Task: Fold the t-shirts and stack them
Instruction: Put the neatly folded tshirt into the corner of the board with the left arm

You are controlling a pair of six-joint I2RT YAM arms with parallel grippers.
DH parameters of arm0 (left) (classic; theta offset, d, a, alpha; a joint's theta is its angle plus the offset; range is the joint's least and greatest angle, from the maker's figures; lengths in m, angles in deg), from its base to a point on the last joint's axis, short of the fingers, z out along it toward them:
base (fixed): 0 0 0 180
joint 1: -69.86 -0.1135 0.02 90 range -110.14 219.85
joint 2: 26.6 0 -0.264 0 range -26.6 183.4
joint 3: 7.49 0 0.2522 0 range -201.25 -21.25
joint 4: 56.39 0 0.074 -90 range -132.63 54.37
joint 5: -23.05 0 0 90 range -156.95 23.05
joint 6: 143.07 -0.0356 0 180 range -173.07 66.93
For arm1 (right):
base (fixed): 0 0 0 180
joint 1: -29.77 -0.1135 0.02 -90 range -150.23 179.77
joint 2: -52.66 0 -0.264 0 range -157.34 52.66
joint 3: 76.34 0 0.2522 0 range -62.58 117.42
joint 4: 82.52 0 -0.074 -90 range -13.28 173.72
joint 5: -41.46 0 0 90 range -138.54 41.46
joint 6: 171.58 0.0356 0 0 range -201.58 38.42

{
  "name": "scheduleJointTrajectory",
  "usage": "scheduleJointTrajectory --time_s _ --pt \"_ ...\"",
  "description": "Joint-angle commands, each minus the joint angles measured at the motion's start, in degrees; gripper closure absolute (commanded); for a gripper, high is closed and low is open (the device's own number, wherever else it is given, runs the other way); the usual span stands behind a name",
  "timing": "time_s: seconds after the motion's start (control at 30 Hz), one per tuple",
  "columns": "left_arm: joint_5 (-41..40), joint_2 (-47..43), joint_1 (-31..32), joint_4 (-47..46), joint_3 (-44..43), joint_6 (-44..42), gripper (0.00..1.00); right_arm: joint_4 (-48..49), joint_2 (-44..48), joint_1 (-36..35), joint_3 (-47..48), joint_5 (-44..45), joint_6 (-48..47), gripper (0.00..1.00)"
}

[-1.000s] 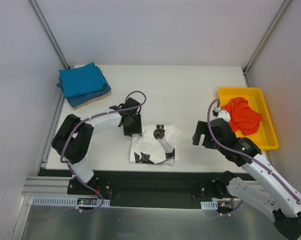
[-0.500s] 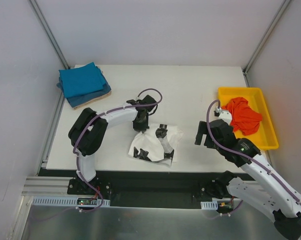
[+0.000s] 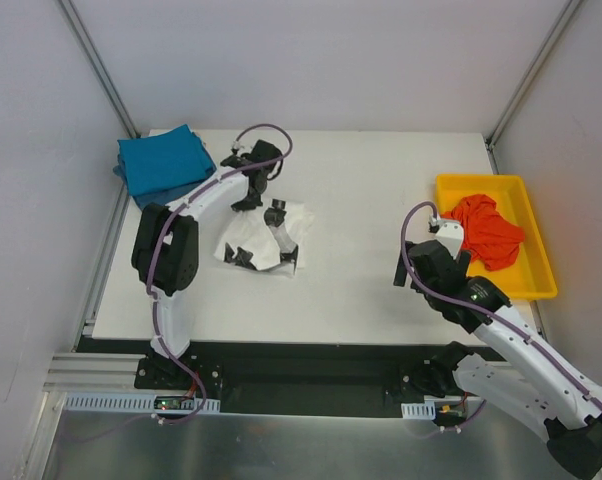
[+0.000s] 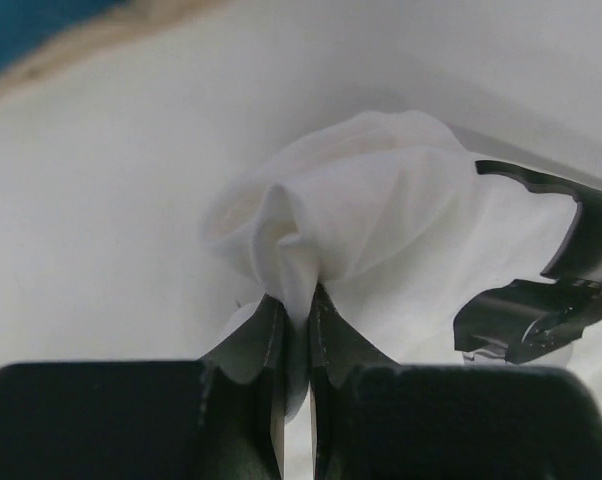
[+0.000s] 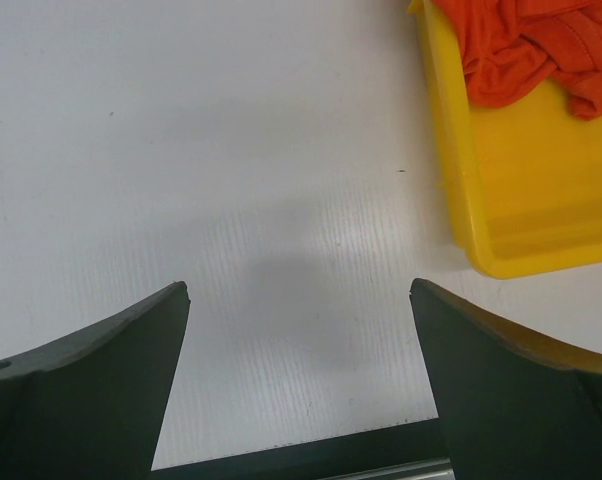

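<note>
white t-shirt with black print: lying bunched on the table, left of centre, toward the far-left corner. one raised fold is being pinched by the left gripper, its fingers pressing together on the cloth.
teal-blue t-shirts: sitting folded in a stack at the far-left corner, a tan edge showing beside them in the left wrist view.
orange-red t-shirt: lying crumpled in the yellow tray at the right edge.
right gripper: hovering over bare table just beside the tray, fingers standing wide apart, holding nothing.
</note>
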Motion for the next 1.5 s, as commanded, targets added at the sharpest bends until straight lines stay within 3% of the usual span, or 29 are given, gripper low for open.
scheduleJointTrajectory --time_s 0.0,0.27,0.53,1.47 --pt "-7.61 3.60 -5.67 1.48 -8.83 -6.85 1.00 1.40 0.44 0.49 -0.93 5.68 -0.82 0.03" --pt "-12.27 12.58 -13.57 1.56 -28.69 -14.68 1.00 0.52 -0.53 1.28 -1.99 11.31 1.55 0.03" --pt "-12.71 19.17 -15.78 0.60 -44.95 -23.55 1.00 -0.71 -2.02 1.72 -1.55 14.02 3.13 0.03" --pt "-18.69 11.53 -19.38 -12.67 -51.03 -36.12 1.00 -2.20 -5.63 2.07 -0.76 18.08 5.68 0.03"
